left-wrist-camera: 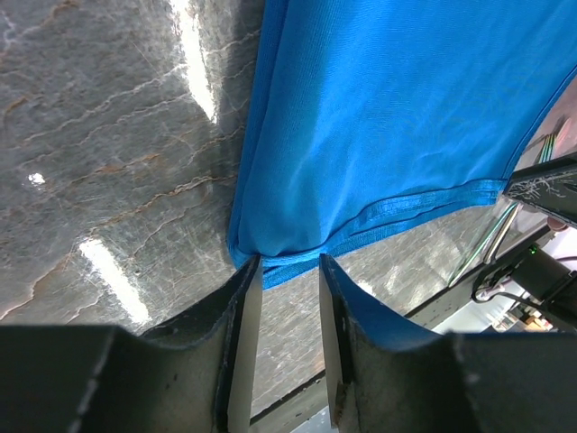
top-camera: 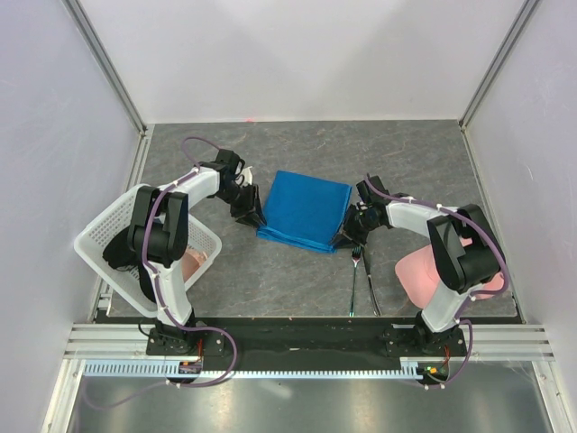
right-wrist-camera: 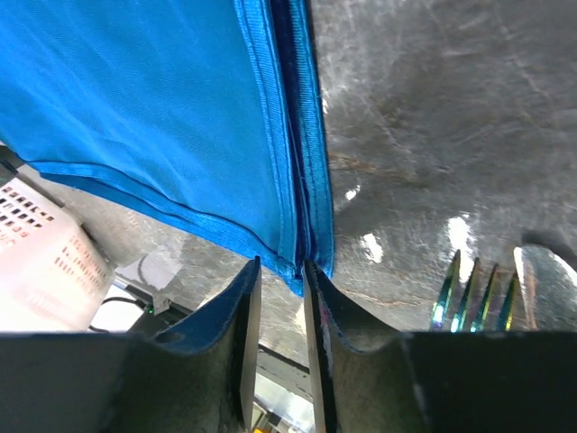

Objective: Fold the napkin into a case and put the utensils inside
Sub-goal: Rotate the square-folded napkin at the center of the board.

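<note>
The left gripper [left-wrist-camera: 290,263], jaws spread, straddles the napkin's [left-wrist-camera: 379,117] near-left corner; the cloth stretches away ahead. The right gripper [right-wrist-camera: 281,266], spread too, straddles the near-right corner, with the fork [right-wrist-camera: 491,293] beside it. From above, the napkin's near edge runs from one gripper to the other on the counter [top-camera: 270,280].

A lab cell: white walls [top-camera: 297,54], aluminium framing [top-camera: 108,338]

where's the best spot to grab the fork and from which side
Pinch the fork on its slim handle from straight above, fingers across its narrow width. It lies flat on the table, tines toward the napkin, so a sideways approach would probably find nothing to get under.
</note>
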You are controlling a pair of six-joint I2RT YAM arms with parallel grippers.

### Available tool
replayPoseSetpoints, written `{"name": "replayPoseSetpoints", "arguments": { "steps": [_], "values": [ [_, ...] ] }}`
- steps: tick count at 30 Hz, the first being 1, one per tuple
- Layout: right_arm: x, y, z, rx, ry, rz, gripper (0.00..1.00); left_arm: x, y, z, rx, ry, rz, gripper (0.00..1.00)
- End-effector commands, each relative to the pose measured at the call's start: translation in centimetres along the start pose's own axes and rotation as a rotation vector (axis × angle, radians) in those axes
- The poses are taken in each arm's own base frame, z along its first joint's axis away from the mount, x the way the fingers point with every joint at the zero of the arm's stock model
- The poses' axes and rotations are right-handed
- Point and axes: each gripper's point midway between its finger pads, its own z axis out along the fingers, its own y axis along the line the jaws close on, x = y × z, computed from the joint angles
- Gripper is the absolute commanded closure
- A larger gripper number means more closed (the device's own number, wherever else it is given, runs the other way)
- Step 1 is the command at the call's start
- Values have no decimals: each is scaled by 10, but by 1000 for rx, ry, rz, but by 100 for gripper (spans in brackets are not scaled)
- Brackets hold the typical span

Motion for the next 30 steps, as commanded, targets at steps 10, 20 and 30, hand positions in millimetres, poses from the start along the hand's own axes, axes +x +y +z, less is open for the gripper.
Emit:
{"name": "replayPoseSetpoints", "arguments": {
  "steps": [10, 20, 30],
  "values": [
    [-13, 22, -26, -12, -65, -83, 58, -3, 0, -13, -36, -35, 67, 54],
    [-5, 18, -12, -47, -27, -30, 62, -19, -5, -21, -49, -79, 68, 53],
    [-1, 10, 0, -47, 5, -14, 64, -11, 1, -9, -39, -30, 54, 52]
  ]
}}
